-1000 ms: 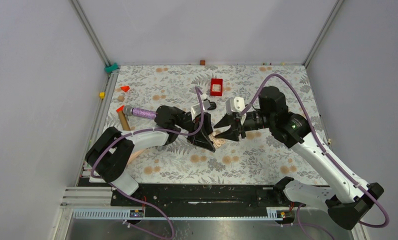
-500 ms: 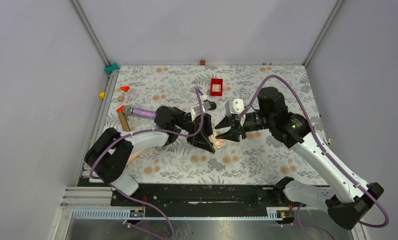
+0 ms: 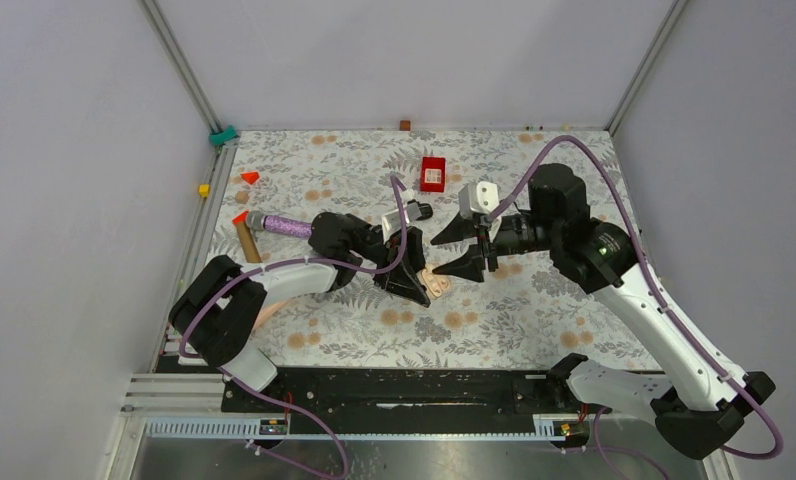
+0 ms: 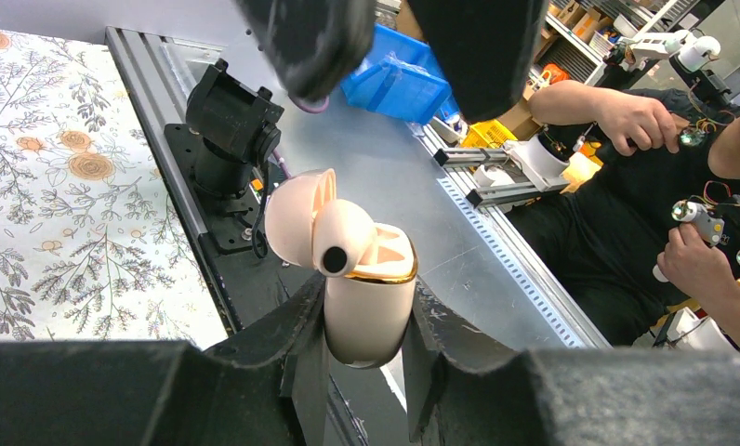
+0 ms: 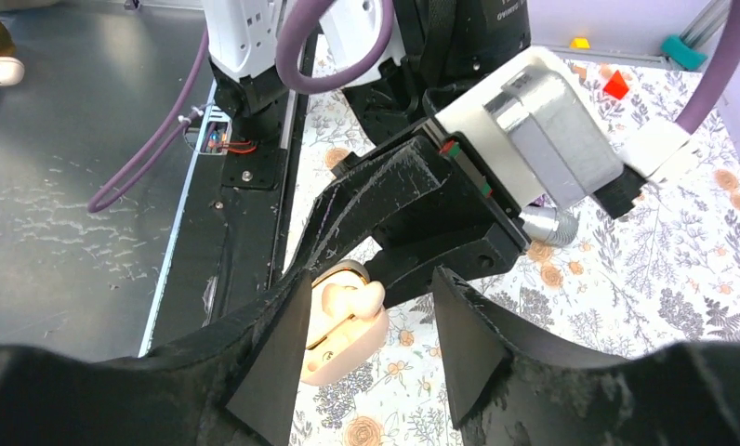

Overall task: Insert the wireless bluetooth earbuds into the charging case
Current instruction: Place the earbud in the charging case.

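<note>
Floral tablecloth (image 3: 534,310) inside a plain grey-walled booth, with both arms meeting around the middle of it.

The charging case (image 4: 368,325) is the thing to watch. It's pale pink with a gold rim, not dark. The left gripper (image 4: 365,293) has it pinched low on the body and holds it off the cloth. The lid (image 4: 297,214) is flipped open. One earbud (image 4: 343,243) sits in the case's mouth with its dark tip poking up above the rim, so to me it looks only half seated. I can't find a second bud, and I can't tell if the other socket is filled.

The right gripper (image 3: 441,257) hangs just beside the case on the far side. Its jaws are partly open with nothing in them. A red box (image 3: 433,173) sits well beyond the case.

What I'd worry about:
- **Bud popping out:** it stands proud, so a tilt of the case or an off-centre poke could send it onto the cloth.
- **Case slipping:** it's smooth and rounded and only held low down, so a hard push from the right fingers could twist it out of the pinch.
- **Lid:** shutting it on a proud bud would jam it.
</note>
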### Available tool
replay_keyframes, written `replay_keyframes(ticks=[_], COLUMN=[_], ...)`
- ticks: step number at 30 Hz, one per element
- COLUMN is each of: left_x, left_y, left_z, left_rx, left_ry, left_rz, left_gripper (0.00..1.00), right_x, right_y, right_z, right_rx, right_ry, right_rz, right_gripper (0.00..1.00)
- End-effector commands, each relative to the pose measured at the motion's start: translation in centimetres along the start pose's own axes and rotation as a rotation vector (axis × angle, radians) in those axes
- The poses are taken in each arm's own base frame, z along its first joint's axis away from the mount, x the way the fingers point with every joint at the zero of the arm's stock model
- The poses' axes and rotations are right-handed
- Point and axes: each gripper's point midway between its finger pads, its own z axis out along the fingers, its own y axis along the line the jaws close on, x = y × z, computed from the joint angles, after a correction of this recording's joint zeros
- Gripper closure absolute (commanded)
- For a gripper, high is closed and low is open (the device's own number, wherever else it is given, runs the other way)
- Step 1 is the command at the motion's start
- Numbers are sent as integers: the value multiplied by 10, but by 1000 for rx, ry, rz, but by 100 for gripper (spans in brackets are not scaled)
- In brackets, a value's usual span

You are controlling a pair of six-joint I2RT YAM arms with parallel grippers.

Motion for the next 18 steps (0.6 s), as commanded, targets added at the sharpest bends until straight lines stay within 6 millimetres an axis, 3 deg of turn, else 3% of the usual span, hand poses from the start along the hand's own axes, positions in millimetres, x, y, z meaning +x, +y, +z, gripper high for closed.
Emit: replay_keyframes(ticks=[1, 4, 9, 18], left_x=[-14, -16, -21, -28], left_y=[-11, -10, -6, 7], left_z=[2, 1, -2, -8], left_rx=[17, 10, -10, -55], left_ry=[-3, -15, -34, -85], left_rz=[122, 119, 120, 88], left_gripper=[100, 100, 100, 100], right_x=[-13, -1, 16, 6], right_y=[0, -7, 8, 26], right_z=[-5, -6, -8, -11], right_rx=[15, 54, -15, -91], right_ry=[-5, 42, 88, 68], right_rz=[30, 46, -5, 30], right_gripper=[39, 36, 24, 27])
